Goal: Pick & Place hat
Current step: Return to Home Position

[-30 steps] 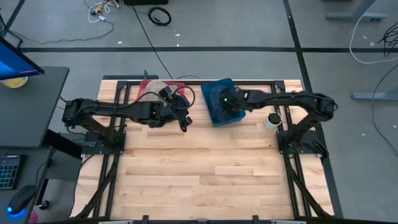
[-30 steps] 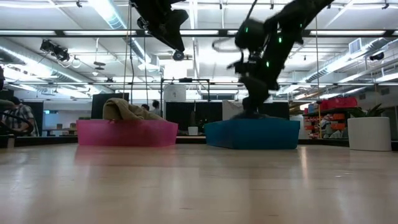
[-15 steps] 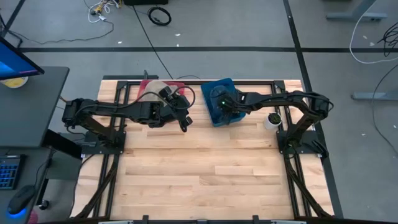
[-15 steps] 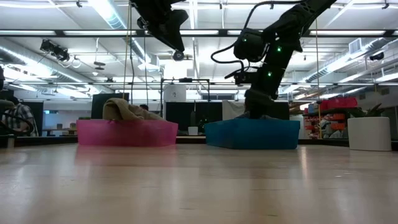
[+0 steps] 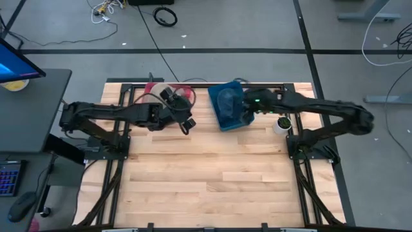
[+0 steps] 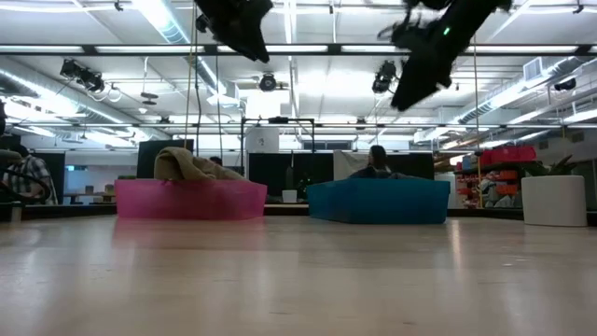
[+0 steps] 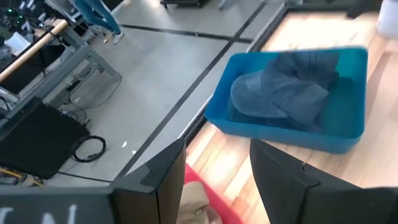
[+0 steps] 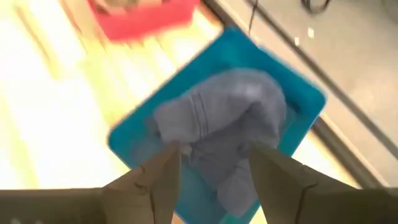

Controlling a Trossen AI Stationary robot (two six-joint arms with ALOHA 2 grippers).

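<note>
A blue-grey denim hat point(image 8: 224, 121) lies crumpled on the bottom of the blue bin point(image 5: 226, 106); in the low view only its top point(image 6: 378, 168) peeks over the bin's wall. My right gripper point(image 5: 248, 111) hangs open high above the bin's right side point(image 6: 420, 65) and touches nothing. A tan hat point(image 6: 187, 161) sits in the pink bin point(image 6: 191, 199), heaped above its rim. My left gripper point(image 5: 187, 124) waits open in the air between the two bins, nothing between its fingers point(image 7: 168, 174).
A white cup point(image 5: 281, 124) with a dark plant stands on the table right of the blue bin. Both bins sit at the table's far edge. The bare wooden tabletop point(image 5: 212, 174) stretches toward the near edge. People and shelves show in the room behind.
My right gripper has opened, let go of the denim hat in the blue bin, and risen well clear of it toward the table's right. The hat stays lying in the bin. My left gripper has gone up a little.
</note>
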